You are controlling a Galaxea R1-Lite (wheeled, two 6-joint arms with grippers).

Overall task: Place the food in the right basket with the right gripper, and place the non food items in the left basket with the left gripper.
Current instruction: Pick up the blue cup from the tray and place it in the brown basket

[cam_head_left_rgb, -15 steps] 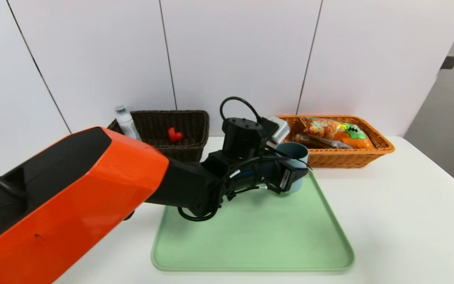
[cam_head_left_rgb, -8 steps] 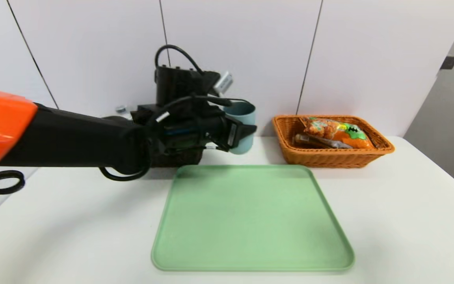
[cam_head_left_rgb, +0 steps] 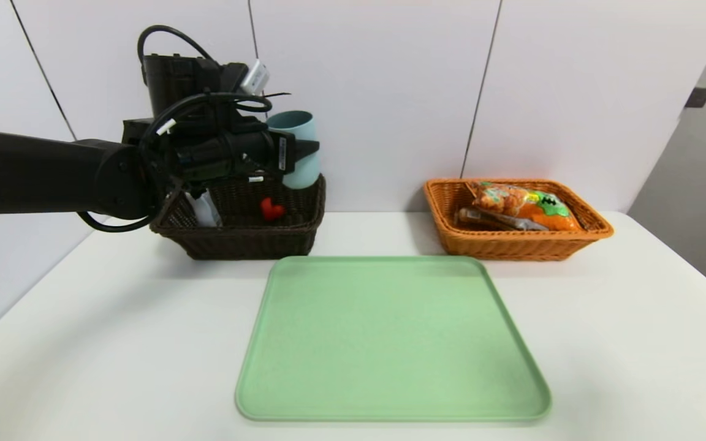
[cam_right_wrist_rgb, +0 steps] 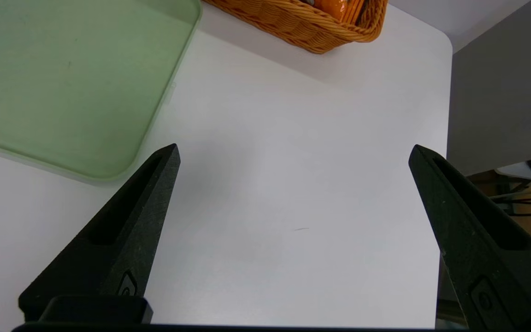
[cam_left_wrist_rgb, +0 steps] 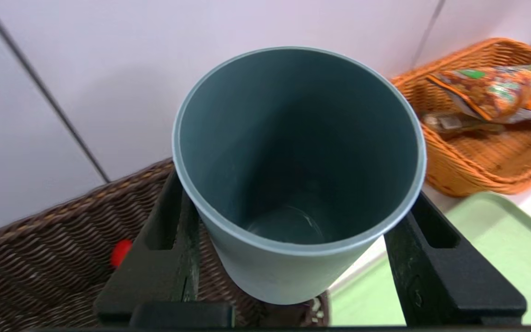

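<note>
Now the left gripper (cam_head_left_rgb: 304, 156), clamped on the blue-grey cup (cam_head_left_rgb: 299, 144), has swung from the green tray (cam_head_left_rgb: 390, 343) to above the dark brown basket (cam_head_left_rgb: 249, 236), which holds the bottle (cam_head_left_rgb: 204, 209) and red toy (cam_head_left_rgb: 272, 209); the orange basket (cam_head_left_rgb: 515, 242) holds the snack bag (cam_head_left_rgb: 527, 205); the right gripper (cam_right_wrist_rgb: 293, 152) idles agape.

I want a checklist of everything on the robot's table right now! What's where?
Surface: white table, green tray bare.
Job's things: blue-grey cup held above the dark brown basket; red toy and clear bottle inside it. Orange snack bag and wrapped bar in the orange basket.
Clutter: nothing seen.
Grippers: left gripper shut on the cup; right gripper open, over bare table.
Cables: black cable loops on left arm.
Surroundings: white panelled wall.
</note>
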